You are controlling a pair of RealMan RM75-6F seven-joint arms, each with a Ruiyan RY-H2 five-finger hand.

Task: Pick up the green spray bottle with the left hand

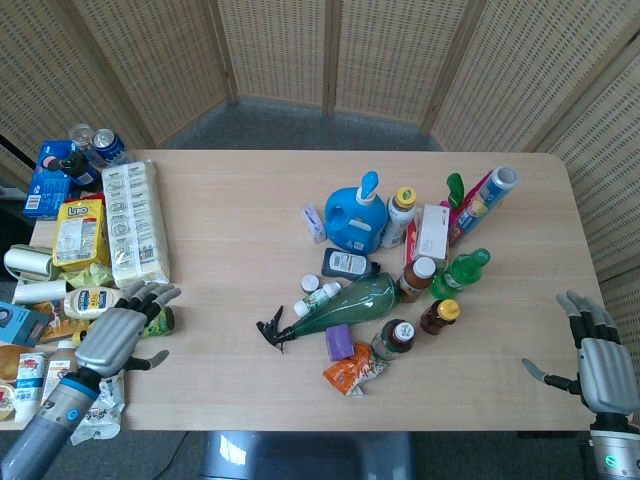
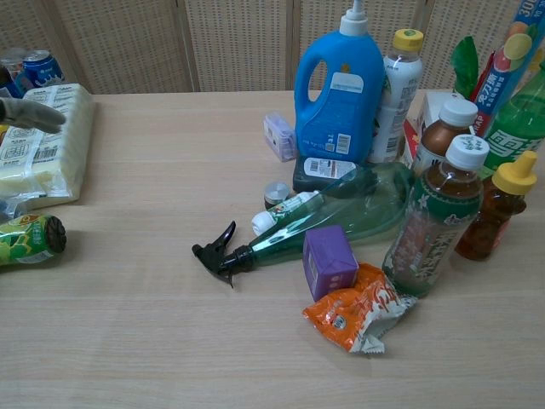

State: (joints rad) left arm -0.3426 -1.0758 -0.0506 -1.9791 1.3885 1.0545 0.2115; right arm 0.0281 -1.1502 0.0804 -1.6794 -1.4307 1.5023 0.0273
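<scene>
At centre of the surface (image 1: 230, 230), green spray bottle (image 1: 345, 303) lying flat, trigger toward 8 o'clock, crowded by purple box (image 1: 338, 342) and small bottles; left hand (image 1: 112, 338) empty, fingers spread, well apart at 9 o'clock; risk: a reach jostling neighbours.

The left hand (image 1: 112, 335) hung low at the left edge of the head view, back upward, holding nothing, fingers (image 1: 150, 293) spread and reaching forward, thumb stuck out to the side. Its forearm ran down to the lower left corner. In the chest view only a grey fingertip (image 2: 30, 113) showed at the left edge. The right hand (image 1: 598, 361) sat at the lower right, empty, fingers apart, thumb pointing inward.
</scene>
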